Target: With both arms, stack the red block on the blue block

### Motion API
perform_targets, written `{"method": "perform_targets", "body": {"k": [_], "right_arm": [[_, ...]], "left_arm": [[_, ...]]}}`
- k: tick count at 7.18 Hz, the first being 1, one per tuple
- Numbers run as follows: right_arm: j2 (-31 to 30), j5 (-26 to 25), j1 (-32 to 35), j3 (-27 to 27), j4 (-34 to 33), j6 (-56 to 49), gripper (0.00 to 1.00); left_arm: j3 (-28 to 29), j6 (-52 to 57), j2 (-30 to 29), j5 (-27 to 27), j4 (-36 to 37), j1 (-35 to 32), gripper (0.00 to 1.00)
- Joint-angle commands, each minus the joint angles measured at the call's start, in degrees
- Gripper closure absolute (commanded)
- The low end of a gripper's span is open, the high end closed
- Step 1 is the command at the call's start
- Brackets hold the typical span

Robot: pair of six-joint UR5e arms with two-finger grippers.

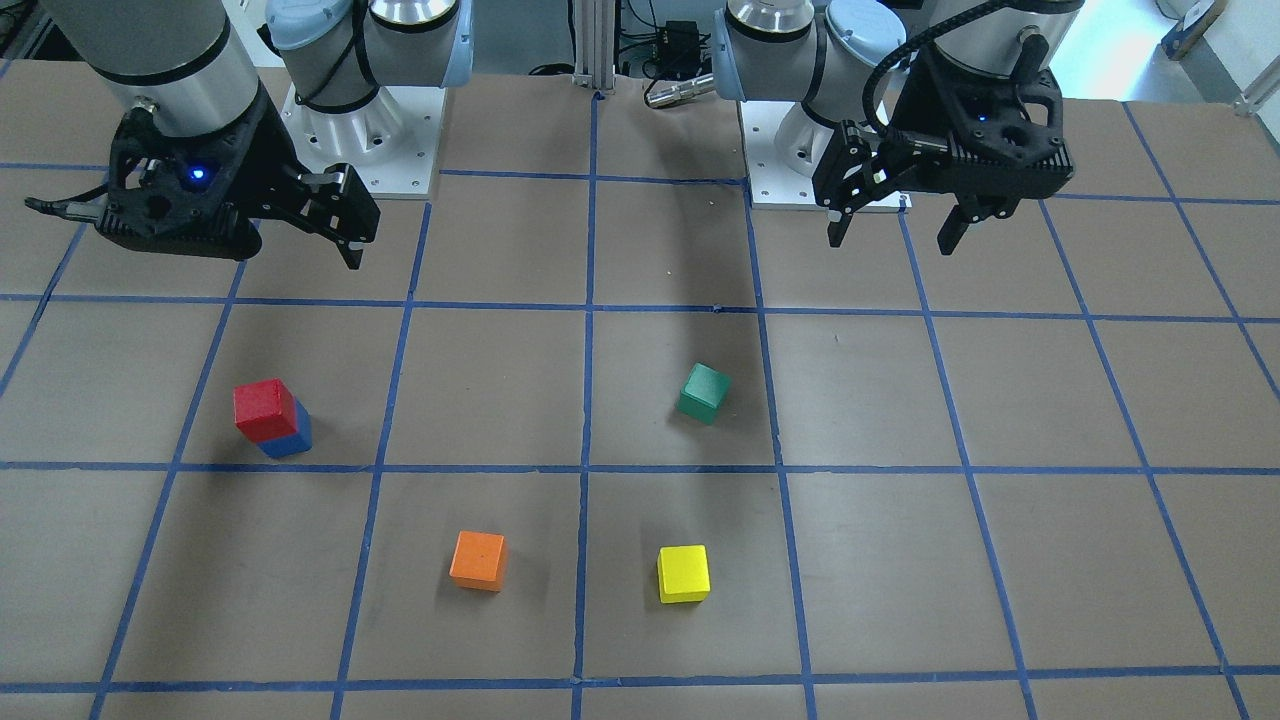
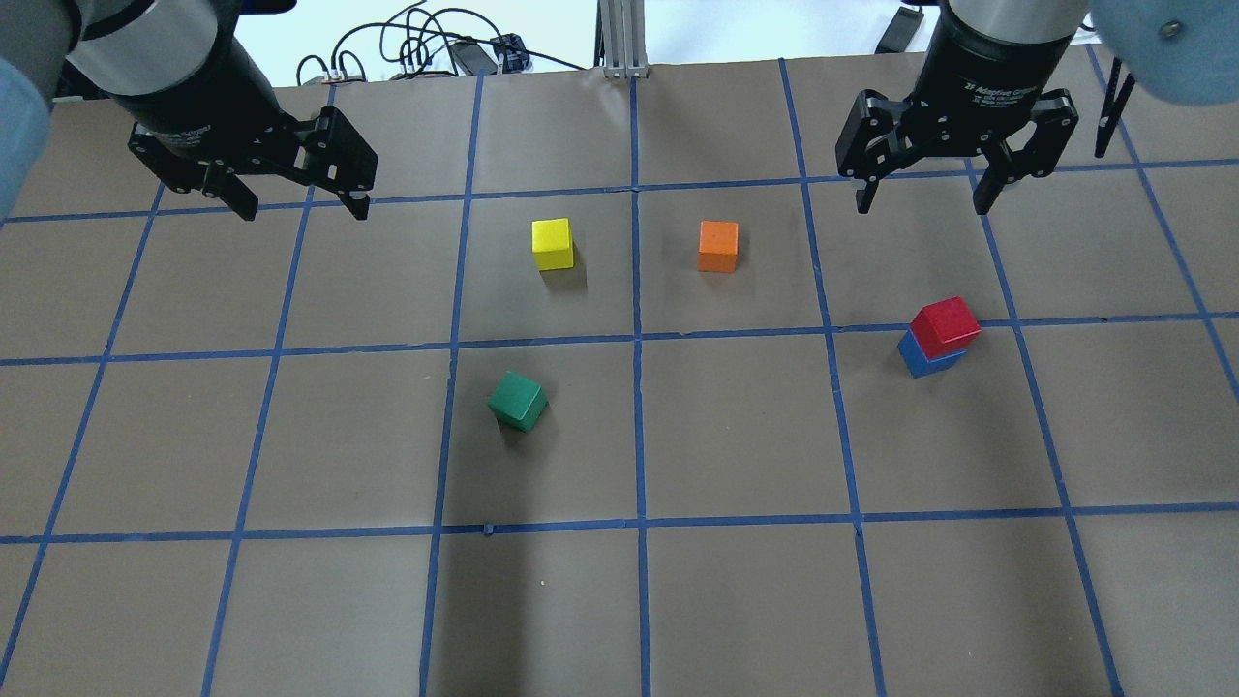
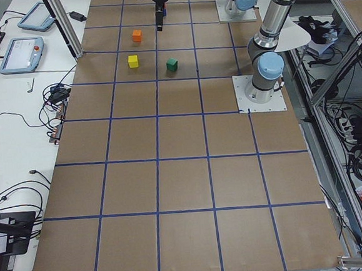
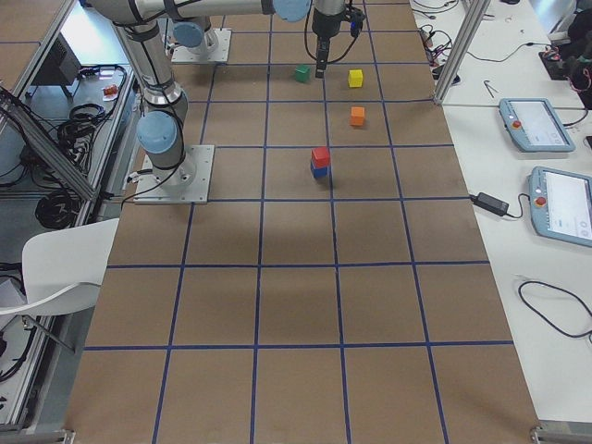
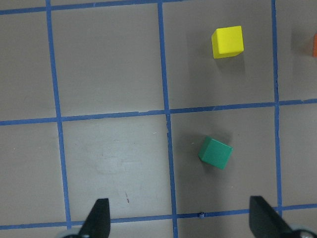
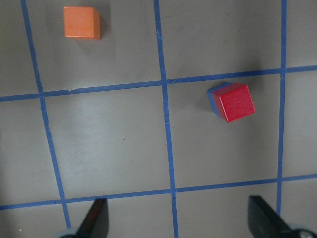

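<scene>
The red block [image 2: 945,325] sits on top of the blue block [image 2: 924,360], slightly turned against it, on the right part of the table. The stack also shows in the front view, red block [image 1: 265,408] over blue block [image 1: 288,440], and in the right wrist view, red block [image 6: 237,102] over a sliver of blue block [image 6: 213,99]. My right gripper [image 2: 921,205] is open and empty, raised beyond the stack and apart from it. My left gripper [image 2: 302,205] is open and empty, raised over the far left of the table.
A green cube [image 2: 518,401] lies tilted near the middle. A yellow cube [image 2: 553,243] and an orange cube [image 2: 718,246] stand further back. The two arm bases [image 1: 360,150] [image 1: 800,170] are bolted on at the robot's side. Blue tape lines grid the brown table.
</scene>
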Motion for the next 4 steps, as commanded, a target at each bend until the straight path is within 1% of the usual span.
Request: {"method": "perform_targets", "body": {"k": [1,4], "right_arm": [[-0.5,0.0,-0.4,0.0,0.0,0.5,0.0],[-0.5,0.0,-0.3,0.0,-0.5,0.3,0.0]], "left_arm": [[0.0,0.0,0.1,0.0,0.0,0.0,0.0],[0.1,0.0,0.0,0.0,0.0,0.0,0.0]]}}
